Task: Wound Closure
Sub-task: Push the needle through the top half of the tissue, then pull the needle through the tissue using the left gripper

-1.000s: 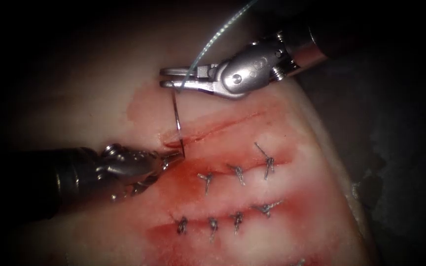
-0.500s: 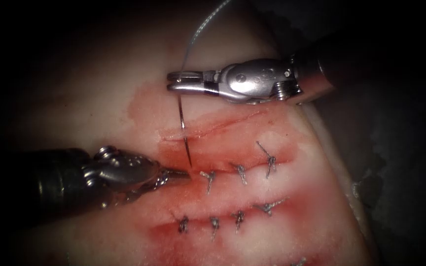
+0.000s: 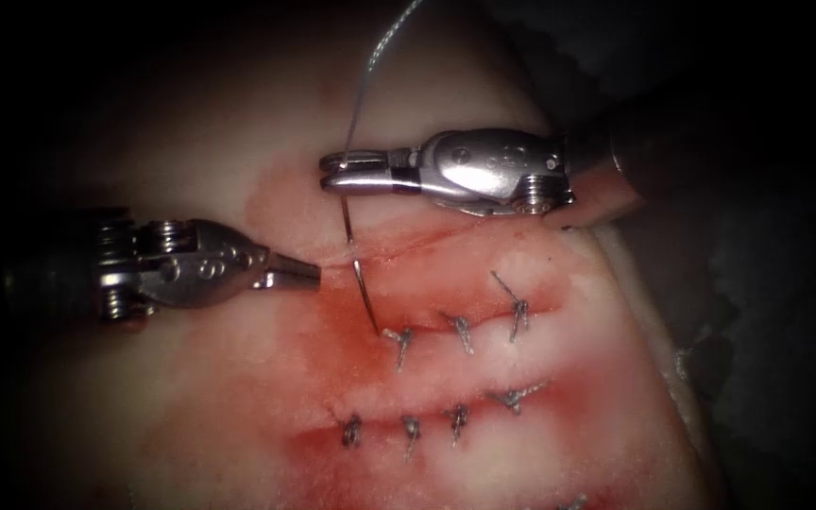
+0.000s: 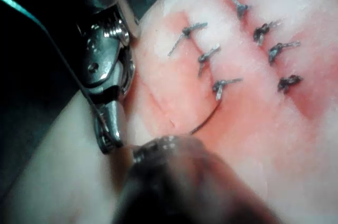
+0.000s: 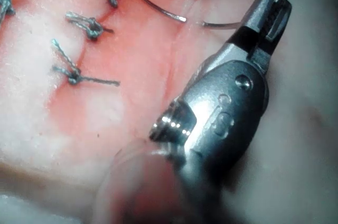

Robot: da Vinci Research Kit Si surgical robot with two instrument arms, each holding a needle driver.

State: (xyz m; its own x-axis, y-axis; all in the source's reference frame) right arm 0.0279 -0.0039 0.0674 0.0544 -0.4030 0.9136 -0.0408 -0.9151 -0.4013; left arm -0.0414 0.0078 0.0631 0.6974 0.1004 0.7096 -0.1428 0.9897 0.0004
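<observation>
Above the cut, my right claw pinches the thin curved steel needle at its tail; it pierces the pale, red-stained tissue. My left claw, pressed together, holds nothing.

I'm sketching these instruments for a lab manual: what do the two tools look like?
Both are polished silver metal. The right tool has slim straight jaws, a rounded wrist housing with small round pins and faint engraved marks, and a dark shaft. The left tool tapers to a short point, with pins and cable pulleys at its wrist.

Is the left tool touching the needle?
Apart. In the endoscope view the left tool has a strip of tissue between its tip and the needle.
</observation>
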